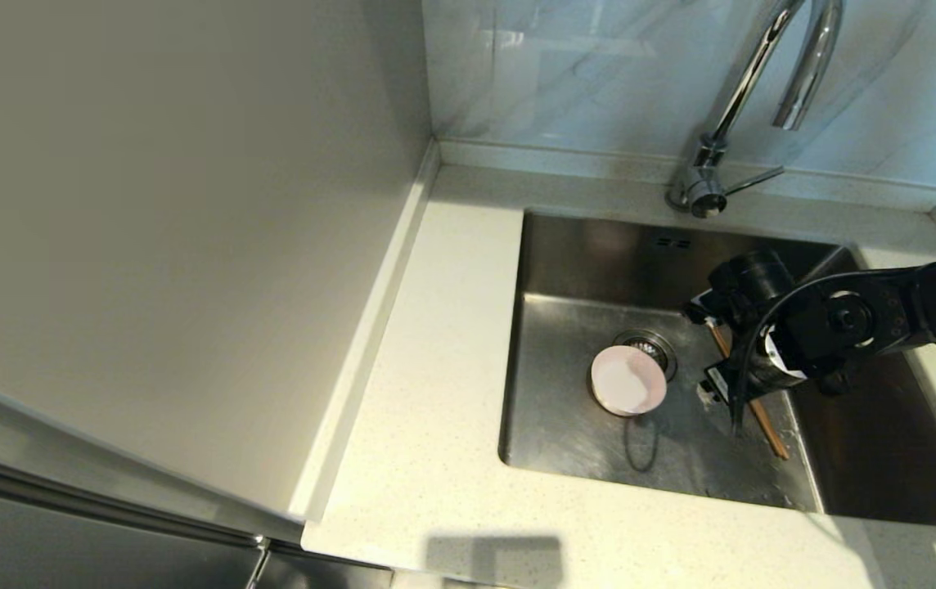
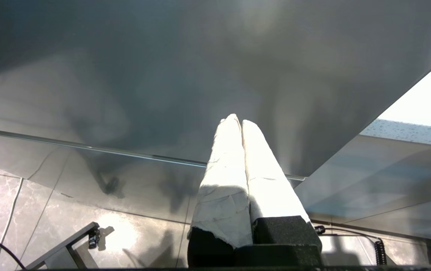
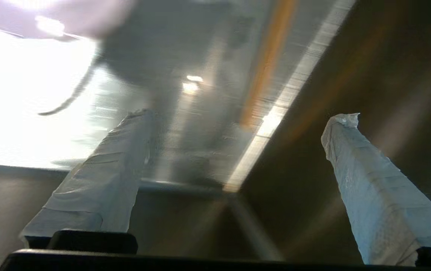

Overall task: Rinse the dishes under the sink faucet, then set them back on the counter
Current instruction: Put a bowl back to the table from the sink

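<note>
The right end effector [image 3: 238,116], fingers spread wide and empty, hangs low in the sink [image 1: 566,254] over the wooden chopsticks [image 1: 769,429], the pink bowl [image 1: 627,380] beside the drain strainer [image 1: 650,343], the left end effector [image 2: 241,124] parked closed.
</note>
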Controlling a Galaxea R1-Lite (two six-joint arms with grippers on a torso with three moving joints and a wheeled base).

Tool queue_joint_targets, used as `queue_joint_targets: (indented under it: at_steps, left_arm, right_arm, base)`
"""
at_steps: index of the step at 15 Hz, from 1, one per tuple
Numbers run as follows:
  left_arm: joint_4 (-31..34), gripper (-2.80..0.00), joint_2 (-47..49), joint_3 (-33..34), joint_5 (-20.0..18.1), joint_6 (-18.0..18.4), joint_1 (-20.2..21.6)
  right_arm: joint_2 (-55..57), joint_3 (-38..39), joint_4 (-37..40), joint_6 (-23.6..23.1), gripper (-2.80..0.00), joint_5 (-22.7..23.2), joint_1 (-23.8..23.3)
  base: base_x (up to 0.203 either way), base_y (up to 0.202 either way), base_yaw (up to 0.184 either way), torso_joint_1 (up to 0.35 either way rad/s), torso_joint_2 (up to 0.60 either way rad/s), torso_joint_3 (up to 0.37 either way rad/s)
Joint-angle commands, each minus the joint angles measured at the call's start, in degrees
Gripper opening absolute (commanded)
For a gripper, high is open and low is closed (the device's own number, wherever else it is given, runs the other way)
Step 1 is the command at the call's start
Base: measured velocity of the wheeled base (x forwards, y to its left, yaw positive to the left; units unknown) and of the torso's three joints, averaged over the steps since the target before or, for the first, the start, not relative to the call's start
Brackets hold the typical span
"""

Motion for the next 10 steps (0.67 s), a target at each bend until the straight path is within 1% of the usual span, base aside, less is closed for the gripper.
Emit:
queue_joint_targets:
  at_steps: [1,3,4,5,6,8,9,10]
  left_arm:
    - [-0.02,-2.8,-0.18,0.0,0.04,-0.03,0.02]
    - [-0.02,-2.8,-0.18,0.0,0.04,-0.03,0.02]
    - [-0.02,-2.8,-0.18,0.0,0.04,-0.03,0.02]
    - [-0.02,-2.8,-0.18,0.0,0.04,-0.03,0.02]
    - [-0.02,-2.8,-0.18,0.0,0.04,-0.03,0.02]
    - [-0.02,-2.8,-0.18,0.0,0.04,-0.03,0.02]
    - [-0.02,-2.8,-0.18,0.0,0.04,-0.03,0.02]
    - [-0.02,-2.8,-0.18,0.0,0.04,-0.03,0.02]
  right_arm:
    - [0.46,-3.57,3.56,4.06,0.0,2.96,0.99]
    - [1.43,-9.55,9.95,9.94,0.0,7.7,1.49]
    - [2.18,-12.93,13.34,13.01,0.0,9.23,1.69]
    - [3.71,-17.03,17.57,17.47,0.0,10.16,2.21]
    - [5.9,-20.82,20.93,22.77,0.0,10.62,2.76]
    - [10.84,-26.45,25.58,31.06,0.0,11.03,3.55]
    - [12.71,-27.4,26.47,33.32,0.0,11.06,3.71]
    - [14.13,-27.89,26.71,34.42,0.0,11.07,3.72]
  base:
    - [0.0,0.0,0.0,0.0,0.0,0.0]
    - [0.0,0.0,0.0,0.0,0.0,0.0]
    - [0.0,0.0,0.0,0.0,0.0,0.0]
    - [0.0,0.0,0.0,0.0,0.0,0.0]
    - [0.0,0.0,0.0,0.0,0.0,0.0]
    - [0.0,0.0,0.0,0.0,0.0,0.0]
    - [0.0,0.0,0.0,0.0,0.0,0.0]
    - [0.0,0.0,0.0,0.0,0.0,0.0]
